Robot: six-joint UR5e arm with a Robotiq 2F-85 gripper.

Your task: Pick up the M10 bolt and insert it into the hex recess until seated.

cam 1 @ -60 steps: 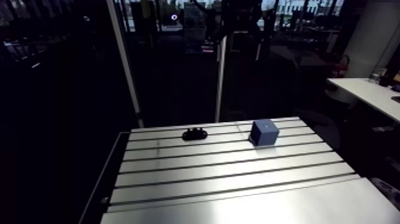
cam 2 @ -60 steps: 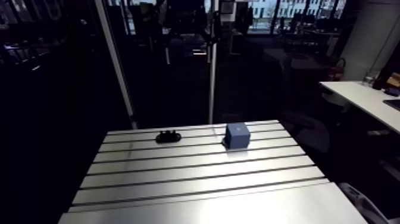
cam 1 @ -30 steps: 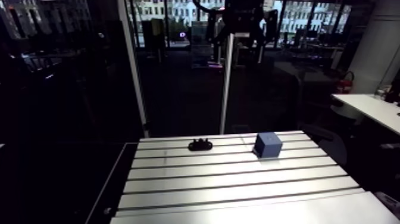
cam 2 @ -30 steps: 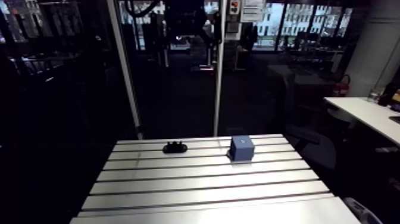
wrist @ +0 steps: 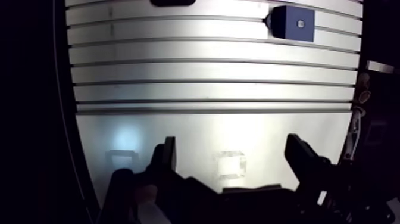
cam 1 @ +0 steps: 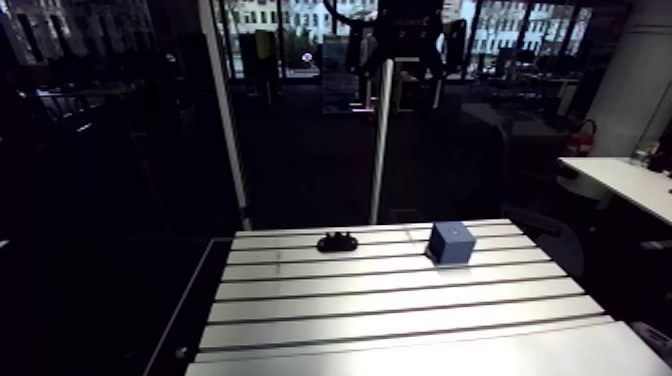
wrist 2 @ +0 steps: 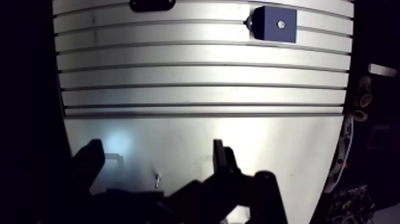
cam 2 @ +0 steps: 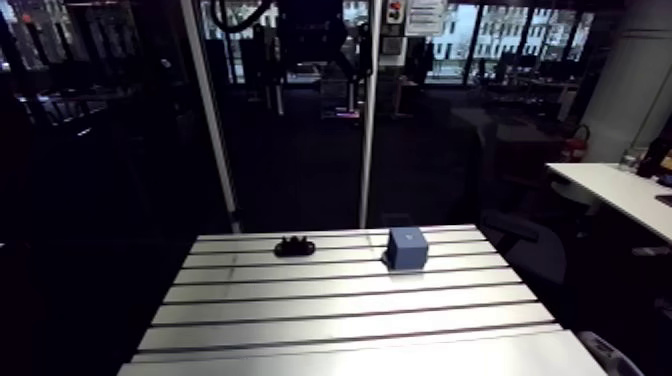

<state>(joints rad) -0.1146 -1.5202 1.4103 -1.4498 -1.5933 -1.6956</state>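
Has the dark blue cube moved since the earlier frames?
No. The dark blue cube keeps its place beside the small black part on the slotted aluminium table; only the camera shifted.

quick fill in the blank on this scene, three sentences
1. The cube on the table is ____ in colour.
2. The gripper is ____, with nothing between its fingers.
3. In the wrist view, the cube and the small black part both lie far ____ of the gripper.

Missing words: blue; open; ahead
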